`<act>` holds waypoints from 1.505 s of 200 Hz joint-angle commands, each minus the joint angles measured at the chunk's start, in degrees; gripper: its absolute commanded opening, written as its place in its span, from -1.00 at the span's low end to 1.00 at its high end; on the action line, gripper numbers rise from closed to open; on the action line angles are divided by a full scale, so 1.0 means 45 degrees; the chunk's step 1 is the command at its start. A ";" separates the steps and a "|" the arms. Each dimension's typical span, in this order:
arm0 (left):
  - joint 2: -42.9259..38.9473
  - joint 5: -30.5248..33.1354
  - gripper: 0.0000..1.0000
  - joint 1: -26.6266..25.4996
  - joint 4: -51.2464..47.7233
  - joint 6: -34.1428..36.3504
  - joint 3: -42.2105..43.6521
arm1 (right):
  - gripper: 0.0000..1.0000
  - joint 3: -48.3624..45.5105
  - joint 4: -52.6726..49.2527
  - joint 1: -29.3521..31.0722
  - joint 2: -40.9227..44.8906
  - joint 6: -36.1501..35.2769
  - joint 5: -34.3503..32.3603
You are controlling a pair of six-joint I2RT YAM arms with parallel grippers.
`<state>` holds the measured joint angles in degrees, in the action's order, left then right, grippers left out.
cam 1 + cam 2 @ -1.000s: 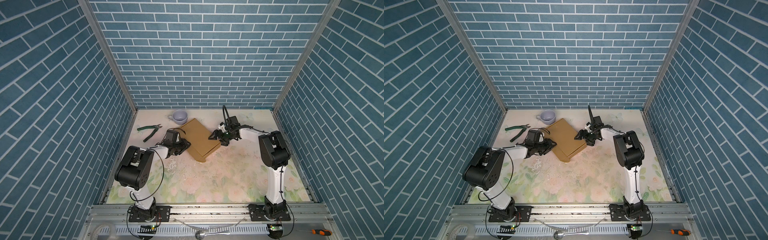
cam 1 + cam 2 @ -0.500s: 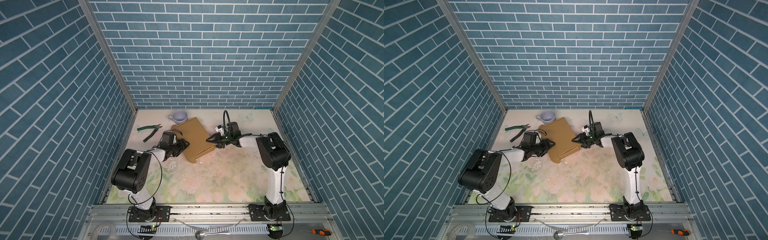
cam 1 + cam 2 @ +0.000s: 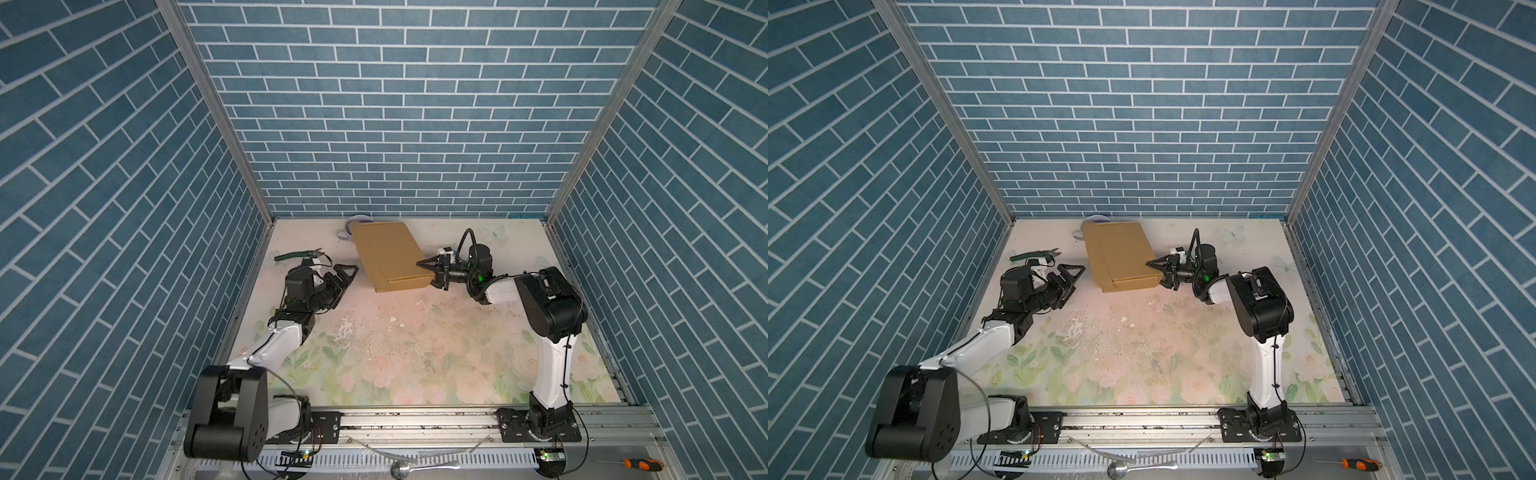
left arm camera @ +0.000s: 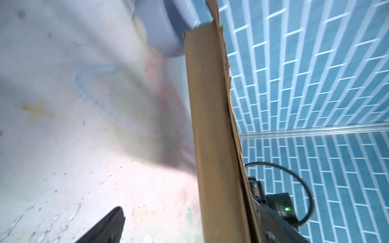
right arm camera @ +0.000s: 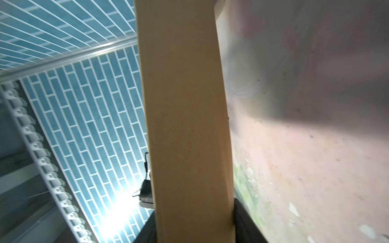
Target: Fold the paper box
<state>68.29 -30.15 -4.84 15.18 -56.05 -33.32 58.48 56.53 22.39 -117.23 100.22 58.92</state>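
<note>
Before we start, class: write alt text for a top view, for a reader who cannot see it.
The right end effector grips the right edge of the folded brown paper box near the table's back, while the left end effector hangs open just left of it, not touching. A lilac cup peeks out behind the box; green-handled pliers lie farther left.

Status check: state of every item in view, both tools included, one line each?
paper box: folded shut, gripped at its near right corner.
right tool: shut on the box.
left tool: open, clear of the box.
lilac cup: mostly hidden behind the box in both top views.
pliers: lying flat, untouched.
screwdriver: lying outside the work area.
</note>
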 commanded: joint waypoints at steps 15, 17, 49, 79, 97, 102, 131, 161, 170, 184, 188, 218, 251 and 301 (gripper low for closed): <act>-0.2763 0.3972 0.96 -0.1301 -0.4690 0.6737 -0.2745 | -0.44 -0.0283 0.1810 -0.0429 0.1476 0.4197 -0.0560; -0.2878 0.4343 0.96 -0.1520 -0.4821 0.7222 -0.2848 | -0.44 -0.0271 0.1665 -0.0465 0.1548 0.4194 -0.0569; -0.3004 0.8636 0.99 -0.5647 -0.5573 1.5235 -0.4523 | -0.48 -0.0101 -0.1213 -0.0874 0.2484 0.3996 -0.0325; -0.2880 0.8232 0.99 -0.6949 -0.4869 2.0097 -0.4476 | -0.49 0.0229 -0.2720 -0.0884 0.2968 0.3325 0.0665; -0.3020 0.7336 0.99 -0.6972 -0.4739 2.1829 -0.4314 | -0.49 0.0169 -0.3454 -0.0894 0.3297 0.2757 0.0953; -0.2996 0.7176 0.99 -0.6971 -0.4801 2.2226 -0.4325 | -0.49 0.0142 -0.3657 -0.0893 0.3376 0.2574 0.1040; -0.2782 0.6568 0.99 -0.6971 -0.5612 2.3705 -0.4451 | -0.52 0.0035 -0.4146 -0.0894 0.3849 0.2054 0.1466; -0.2382 0.5792 0.99 -0.6517 -0.6826 2.4255 -0.4669 | -0.56 0.0143 -0.4723 -0.0808 0.4157 0.1417 0.1894; -0.2277 0.5271 0.99 -0.6199 -0.6923 2.4210 -0.4776 | -0.57 0.0289 -0.5626 -0.0722 0.4310 0.0629 0.2076; -0.2160 0.4594 0.99 -0.5790 -0.6807 2.4174 -0.4858 | -0.57 0.0452 -0.6303 -0.0568 0.4476 -0.0079 0.2336; -0.2119 0.4478 0.99 -0.5712 -0.6806 2.4192 -0.4894 | -0.57 0.0464 -0.6294 -0.0514 0.4495 -0.0117 0.2400; -0.1796 0.3832 0.98 -0.5565 -0.6801 2.4703 -0.4959 | -0.60 0.0667 -0.7247 -0.0289 0.4780 -0.0978 0.2753; -0.1931 0.3320 0.92 -0.5565 -0.6355 2.5254 -0.4426 | -0.62 0.0778 -0.7105 -0.0047 0.4898 -0.1023 0.3125; -0.2476 0.3155 0.65 -0.5584 -0.5868 2.6484 -0.3758 | -0.68 0.0648 -0.6961 0.0338 0.5467 -0.1120 0.3705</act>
<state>58.52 -14.48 -30.13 -13.65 59.46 -51.86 58.87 24.43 22.13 -95.98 98.06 71.07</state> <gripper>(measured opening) 0.863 0.444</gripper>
